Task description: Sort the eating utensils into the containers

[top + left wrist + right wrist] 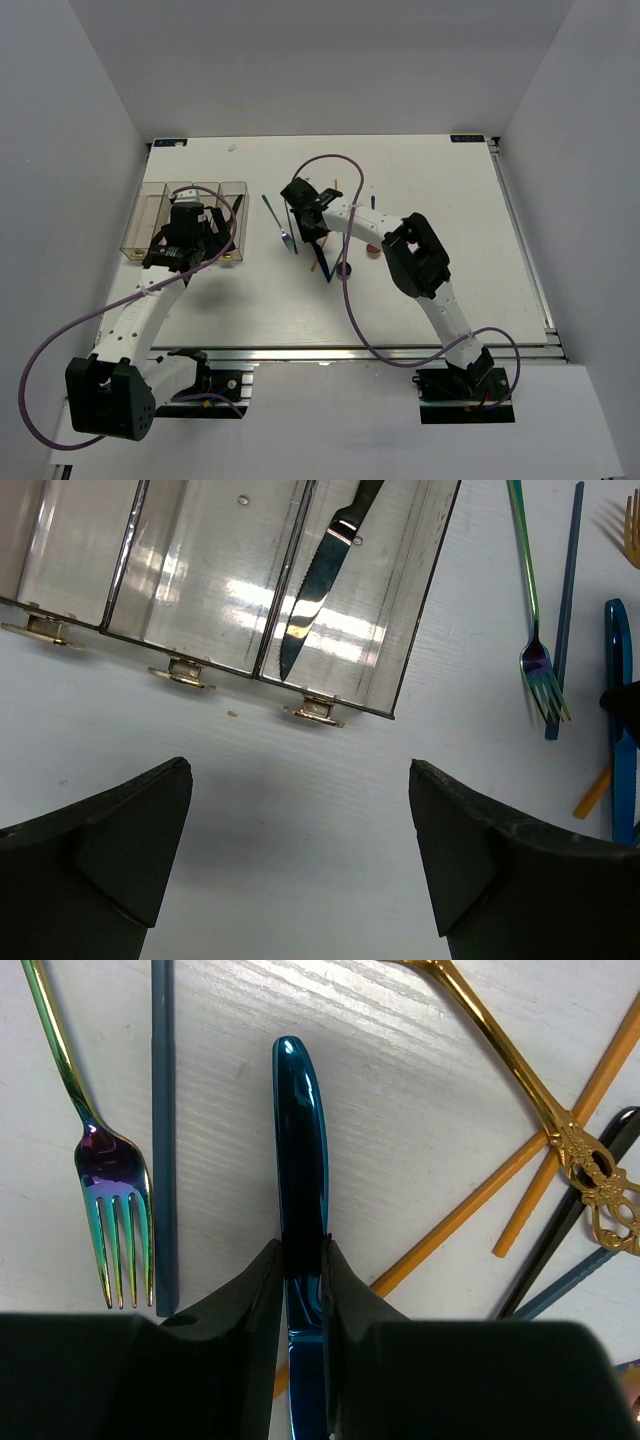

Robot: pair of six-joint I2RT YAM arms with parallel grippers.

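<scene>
Four joined clear bins [150,215] stand at the table's left; they also show in the left wrist view [200,580]. A black knife [320,575] lies in the rightmost bin. My left gripper [300,810] is open and empty, over bare table just short of the bins' near ends. My right gripper [303,1255] is shut on a blue knife [300,1140] at its handle, low over the table. Beside it lie an iridescent fork [110,1190], a blue-grey stick [163,1130], a gold ornate utensil [560,1125], orange sticks [480,1200] and a black utensil [570,1220].
The loose utensils lie crossed in a pile at mid-table under my right gripper [305,225]. The fork [540,670] and blue-grey stick [565,610] lie between the pile and the bins. White walls enclose the table on three sides.
</scene>
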